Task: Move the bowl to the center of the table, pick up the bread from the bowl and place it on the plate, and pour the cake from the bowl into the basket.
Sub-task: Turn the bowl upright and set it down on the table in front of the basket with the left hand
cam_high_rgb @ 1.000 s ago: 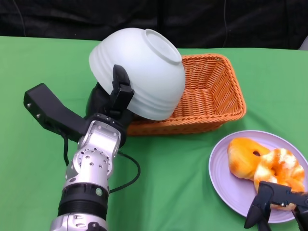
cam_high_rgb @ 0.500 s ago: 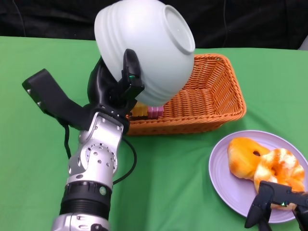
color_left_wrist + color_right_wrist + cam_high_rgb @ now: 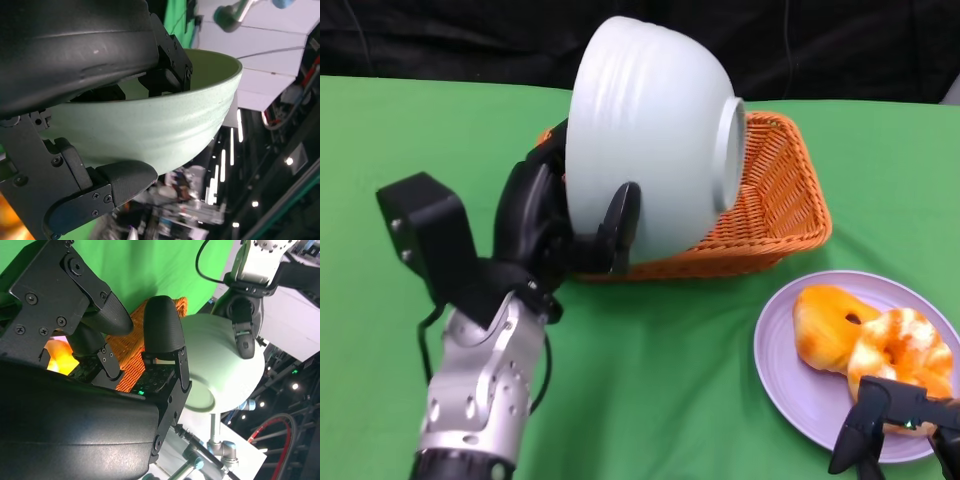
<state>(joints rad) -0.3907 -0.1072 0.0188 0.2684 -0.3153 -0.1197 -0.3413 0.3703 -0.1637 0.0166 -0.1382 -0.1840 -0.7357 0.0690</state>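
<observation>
Change: since the earlier frames the bowl has turned from mouth-down over the basket to lying on its side, its foot ring now facing the basket's far right corner; the left forearm has swung lower and leftward. The bread and the right hand have not moved.
Right hand: nearest the camera, in front of and to the right of the basket, at the plate's near edge. Its fingers are curled in; whether they touch the bread cannot be told.
Plate: lilac, in front of the basket to its right, apart from it.
Bread: two orange glazed pieces touching each other, lying on the plate.
Left hand: at the basket's near left corner, gripping the bowl, one finger across its ribbed outer wall and others inside the rim, as the left wrist view shows.
Bowl: pale, held clear of the table, above the basket's left half.
Basket: orange wicker, on the green tablecloth; its left interior is hidden by the bowl.
Cake: hidden in these pictures.
</observation>
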